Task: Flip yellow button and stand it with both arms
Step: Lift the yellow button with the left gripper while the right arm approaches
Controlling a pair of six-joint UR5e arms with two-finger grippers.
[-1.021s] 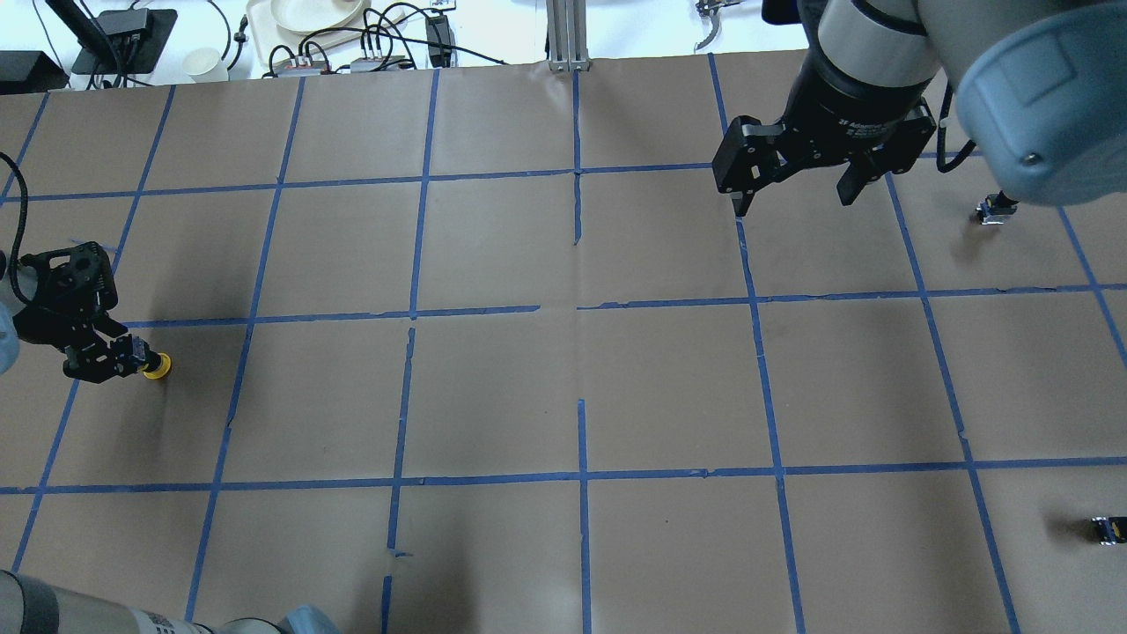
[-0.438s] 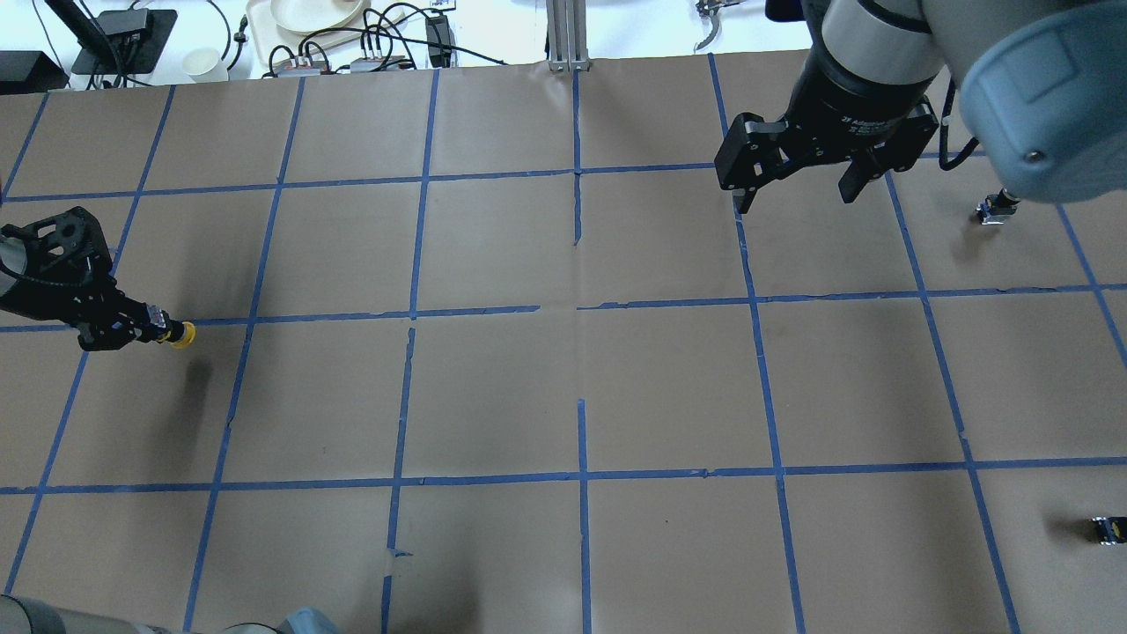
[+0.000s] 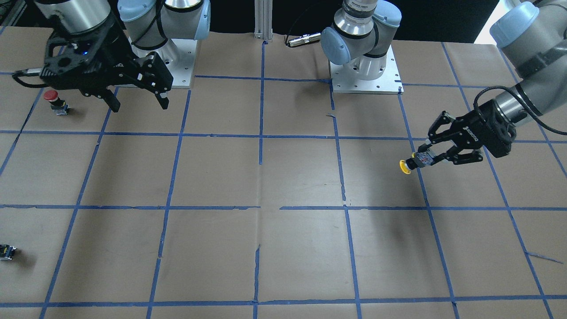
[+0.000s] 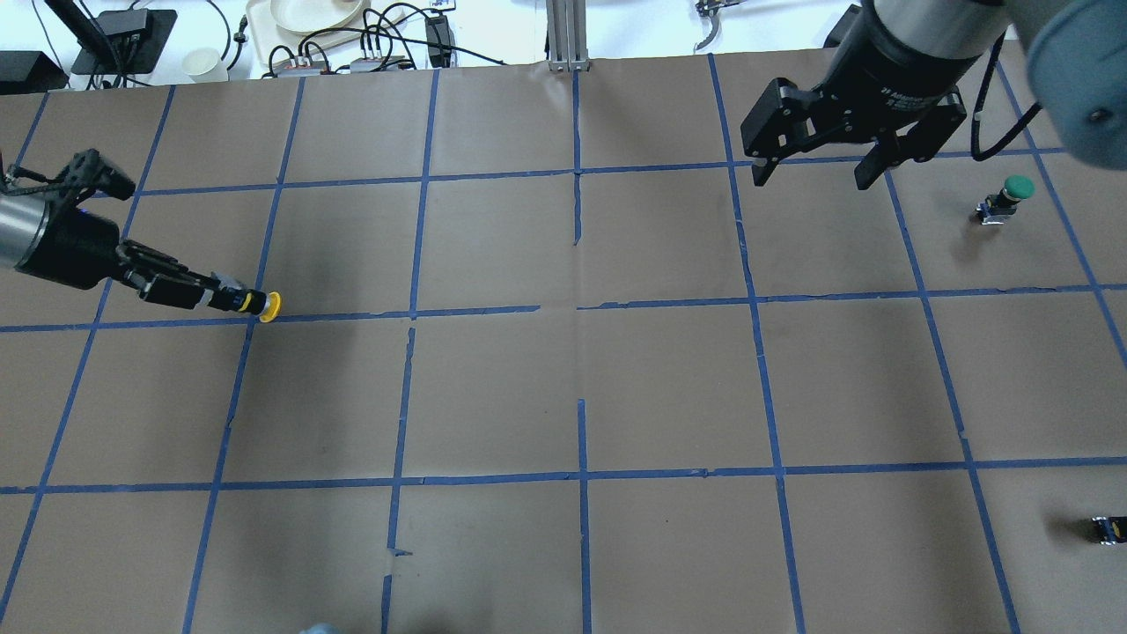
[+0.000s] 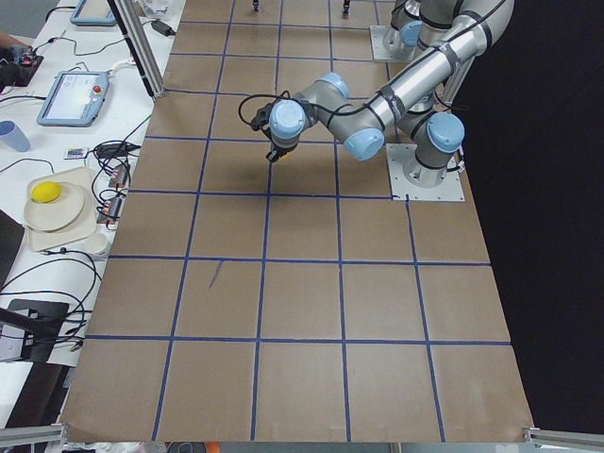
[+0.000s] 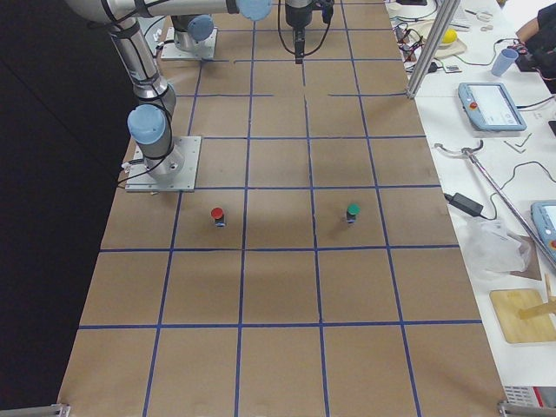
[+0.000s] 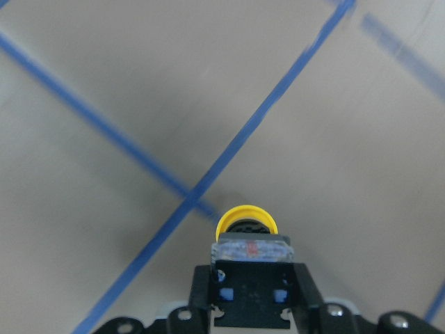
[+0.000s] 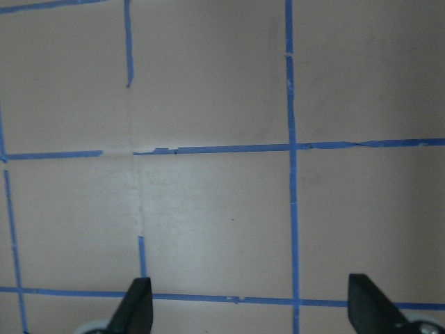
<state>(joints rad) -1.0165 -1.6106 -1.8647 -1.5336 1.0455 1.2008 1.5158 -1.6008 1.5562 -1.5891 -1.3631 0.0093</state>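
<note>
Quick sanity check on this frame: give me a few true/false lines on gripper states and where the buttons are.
1. The left gripper is shut on the yellow button. True.
2. The yellow button is standing upright, cap up. False: it is held upside down at a tilt, with its cap pointing out past the fingertips.
3. The right gripper is open and holds nothing. True.
4. The right gripper is touching the yellow button. False: it hangs far off, on the other side of the workspace.
5. A green-capped button stands upright on the right arm's side. True.
</note>
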